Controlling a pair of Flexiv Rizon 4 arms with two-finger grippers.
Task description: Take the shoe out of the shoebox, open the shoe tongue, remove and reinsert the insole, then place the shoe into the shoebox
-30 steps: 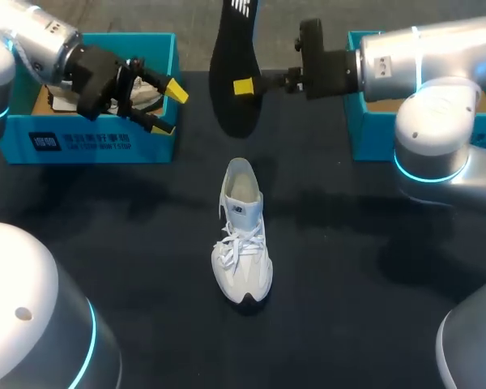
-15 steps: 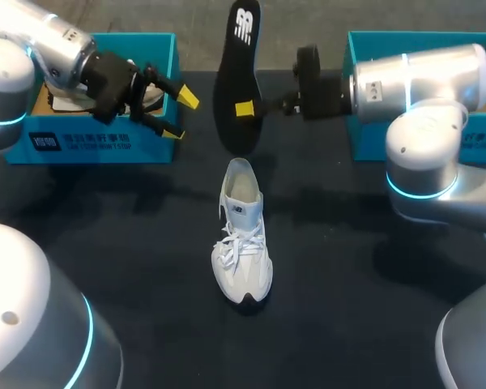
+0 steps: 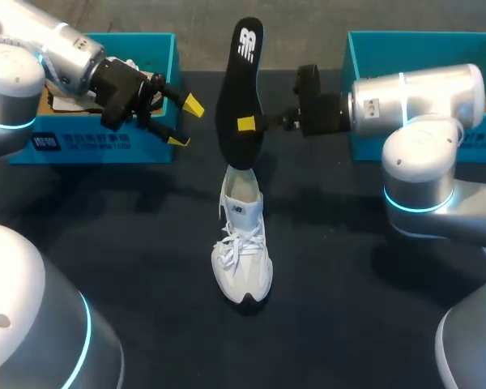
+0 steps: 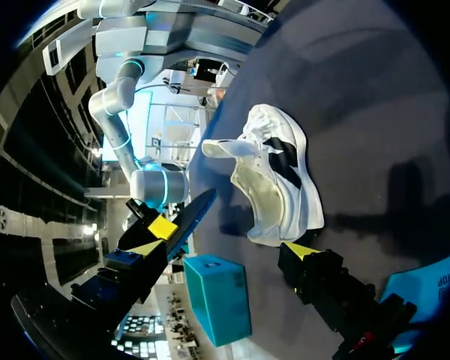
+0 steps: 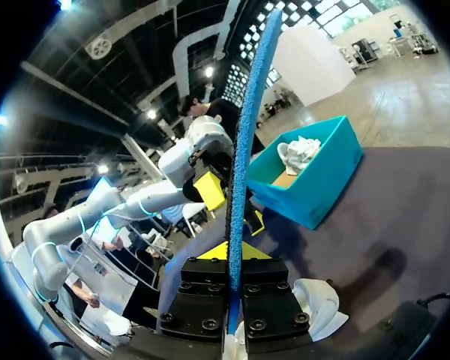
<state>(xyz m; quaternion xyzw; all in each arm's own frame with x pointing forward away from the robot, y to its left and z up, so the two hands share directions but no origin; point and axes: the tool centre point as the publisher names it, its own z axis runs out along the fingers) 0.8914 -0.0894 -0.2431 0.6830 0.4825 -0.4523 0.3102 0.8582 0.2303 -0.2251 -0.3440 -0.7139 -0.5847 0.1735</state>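
A white shoe (image 3: 241, 243) lies on the dark table, toe toward me, its heel opening facing away. My right gripper (image 3: 245, 124) is shut on a black insole (image 3: 240, 81), held upright with its lower end at the shoe's heel opening. In the right wrist view the insole (image 5: 244, 150) stands edge-on between the shut fingers (image 5: 232, 255), with the shoe (image 5: 315, 304) below. My left gripper (image 3: 185, 123) hangs open and empty left of the insole, in front of the left shoebox (image 3: 97, 144). The left wrist view shows the shoe (image 4: 277, 180) ahead of its open gripper (image 4: 231, 238).
A second teal shoebox (image 3: 389, 49) stands at the back right, behind my right arm. The left shoebox (image 5: 315, 172) holds something white (image 5: 300, 154). Bare dark table lies around and in front of the shoe.
The right gripper has brought the insole down and nearer, until its lower end reaches the shoe's heel. The left gripper has shifted right, toward the insole, still open.
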